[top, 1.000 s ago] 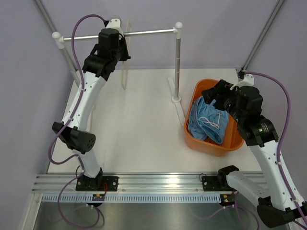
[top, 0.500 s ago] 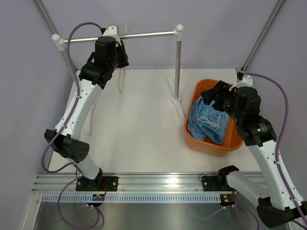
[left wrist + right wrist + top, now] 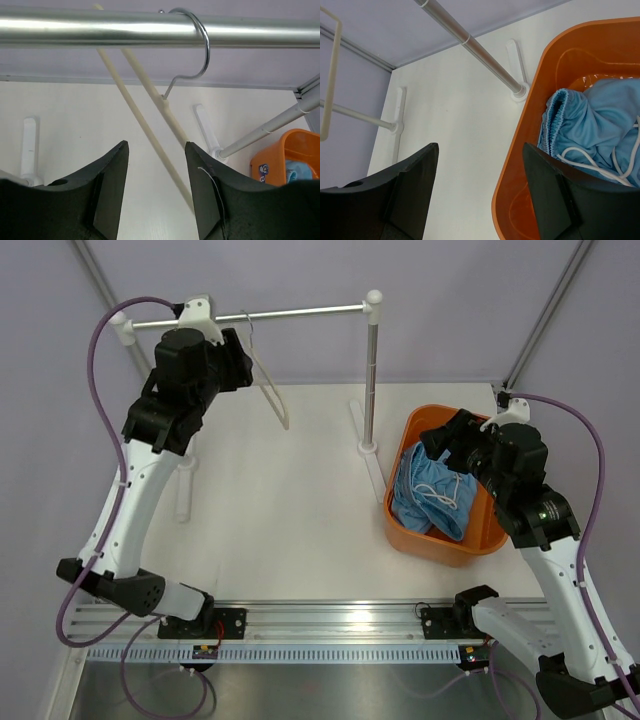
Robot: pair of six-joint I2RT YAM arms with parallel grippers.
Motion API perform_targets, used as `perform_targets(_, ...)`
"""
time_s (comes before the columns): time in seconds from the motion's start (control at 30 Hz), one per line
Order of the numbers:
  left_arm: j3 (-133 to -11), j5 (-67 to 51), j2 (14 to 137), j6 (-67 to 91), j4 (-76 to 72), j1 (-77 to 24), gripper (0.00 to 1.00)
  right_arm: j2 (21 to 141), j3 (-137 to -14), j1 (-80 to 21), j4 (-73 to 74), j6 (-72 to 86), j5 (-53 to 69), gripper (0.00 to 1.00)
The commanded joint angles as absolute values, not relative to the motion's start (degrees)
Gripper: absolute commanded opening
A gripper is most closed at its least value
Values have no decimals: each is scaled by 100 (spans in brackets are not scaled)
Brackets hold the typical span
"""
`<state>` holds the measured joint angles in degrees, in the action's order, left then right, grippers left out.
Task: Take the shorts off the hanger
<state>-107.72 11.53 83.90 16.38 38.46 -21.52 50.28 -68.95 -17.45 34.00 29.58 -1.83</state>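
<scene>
The light-blue shorts (image 3: 428, 490) with their white cord lie crumpled in the orange basket (image 3: 400, 522), also seen in the right wrist view as shorts (image 3: 592, 125). The bare cream hanger (image 3: 270, 385) hangs by its metal hook from the silver rail (image 3: 300, 312); in the left wrist view the hanger (image 3: 150, 135) slants down just beyond my fingers. My left gripper (image 3: 240, 362) (image 3: 155, 146) is open just left of the hanger, touching nothing. My right gripper (image 3: 440, 436) (image 3: 480, 147) stands open over the basket's left rim (image 3: 517, 170), empty.
The rail (image 3: 100, 27) rests on a vertical post (image 3: 371, 370) with white feet on the table. Lilac walls close in the back and sides. The arms' base track runs along the near edge.
My left gripper has opened and let go of the hanger, and the arm has drawn back to the left. The hanger now hangs free, swung rightward. The right arm has barely moved.
</scene>
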Motion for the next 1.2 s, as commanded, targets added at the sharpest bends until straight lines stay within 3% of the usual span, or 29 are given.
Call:
perform_targets(0.0,-10521,1265,7858,1652,3665,-2188,53,4940,-6873,-1723,3217,2892,-97,77)
perform_targets(0.27,-9319,1767,6584,1995,3840,-2267,54,4773,-6759,-1723,3199,2821,-62,80)
perform_targets(0.47,-8228,1652,5628,2022,4095,-2294,55,4597,-6715,-1723,3278,2672,193,94)
perform_targets(0.63,-7052,1460,5011,1837,4184,-2311,56,4561,-6715,-1731,3366,2611,281,99)
perform_targets(0.83,-6188,1318,4352,1626,3876,-2303,62,4360,-6452,-1723,3340,2488,211,99)
perform_targets(1.17,-5740,1125,4070,1424,3173,-2303,66,4465,-6372,-1731,3436,2338,114,99)
